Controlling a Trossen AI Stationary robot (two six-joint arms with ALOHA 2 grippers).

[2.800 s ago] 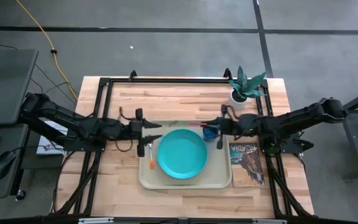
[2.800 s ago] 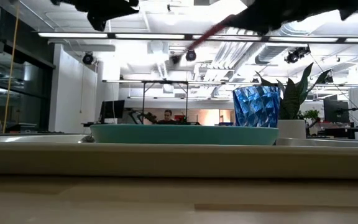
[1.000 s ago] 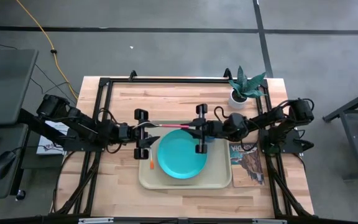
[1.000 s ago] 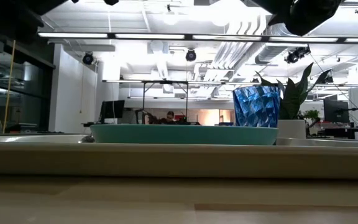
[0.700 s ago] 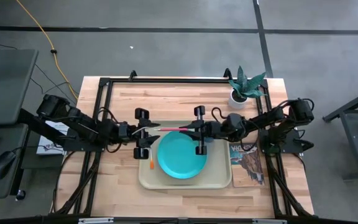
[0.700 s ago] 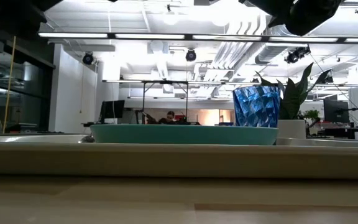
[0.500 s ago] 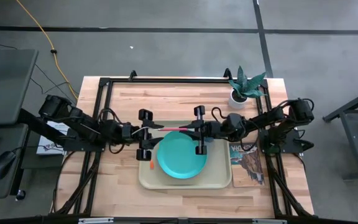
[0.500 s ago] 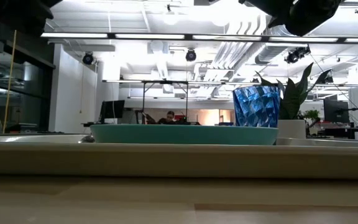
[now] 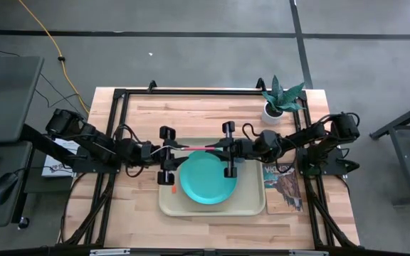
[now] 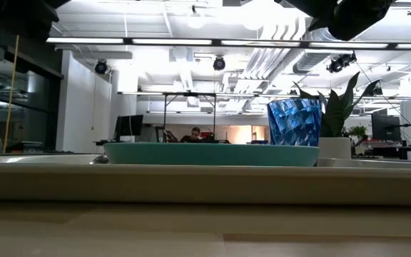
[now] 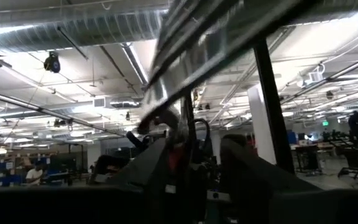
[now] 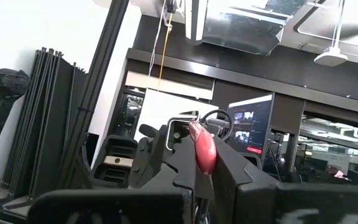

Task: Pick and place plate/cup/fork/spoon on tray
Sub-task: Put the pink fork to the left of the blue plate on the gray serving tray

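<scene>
The fork (image 9: 198, 146), with its red-pink handle, hangs level above the tray's far side between my two grippers. My right gripper (image 9: 221, 147) is shut on its handle end. My left gripper (image 9: 173, 151) faces it and is open, with its fingers on either side of the tine end. The turquoise plate (image 9: 206, 178) lies on the beige tray (image 9: 212, 208). The blue cup (image 10: 295, 121) stands on the tray's far right and is mostly hidden under my right gripper in the high view. Only the spoon's orange handle tip (image 9: 173, 189) shows below my left gripper. My right gripper pinches the fork's red-pink handle (image 12: 204, 152) near its free end between its two fingers (image 12: 179, 168). The fingers come level from the table's right and lie along the fork. The fork sticks out toward the table's left, level and clear of the tray and plate.
A white pot with a green plant (image 9: 280, 99) stands at the far right of the table. A book (image 9: 282, 188) lies to the right of the tray. A black frame runs around the table top. People sit far off in the room behind.
My left gripper has risen, closing on the fork's tine end and covering more of the spoon. My right gripper has lifted the fork and turned it level.
</scene>
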